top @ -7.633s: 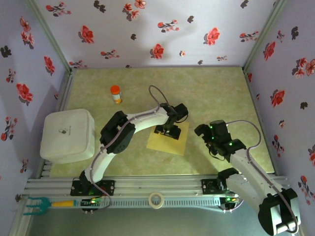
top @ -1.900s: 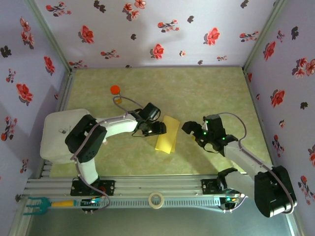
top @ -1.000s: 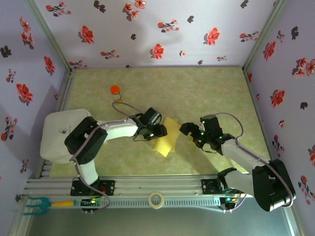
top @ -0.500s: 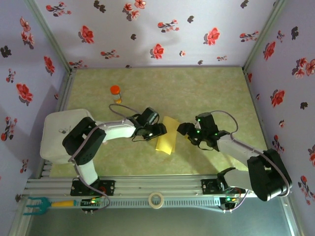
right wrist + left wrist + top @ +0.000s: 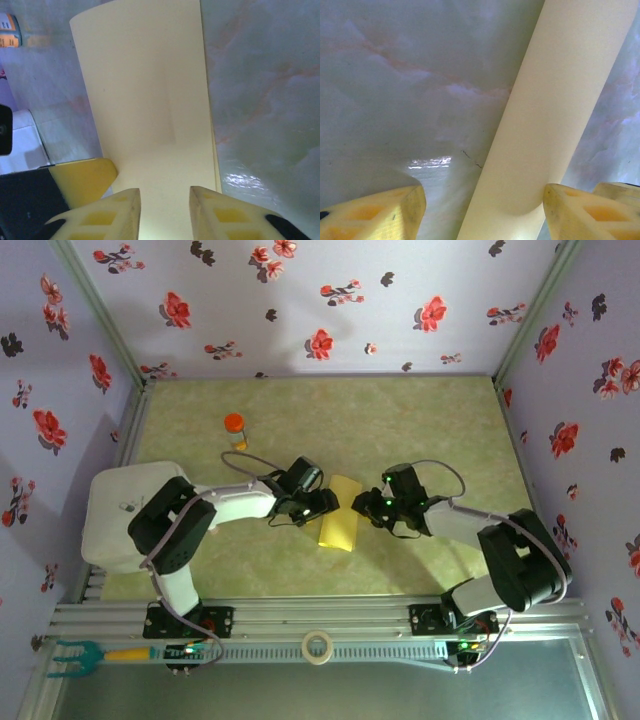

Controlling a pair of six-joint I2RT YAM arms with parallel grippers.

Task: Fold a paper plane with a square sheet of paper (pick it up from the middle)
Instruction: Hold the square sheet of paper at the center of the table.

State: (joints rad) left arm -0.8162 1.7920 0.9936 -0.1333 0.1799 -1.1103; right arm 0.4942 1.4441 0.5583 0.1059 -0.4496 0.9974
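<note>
On the green table (image 5: 430, 420), a white box (image 5: 135, 515) sits at nine o'clock. The square sheet of paper (image 5: 340, 525) lies folded mid-table. My left gripper (image 5: 326, 503) is at its ten and my right gripper (image 5: 367, 503) at its two, both with fingers apart.

Top cam overhead; both wrist cams close on same yellow sheet (image 5: 340, 528)
</note>
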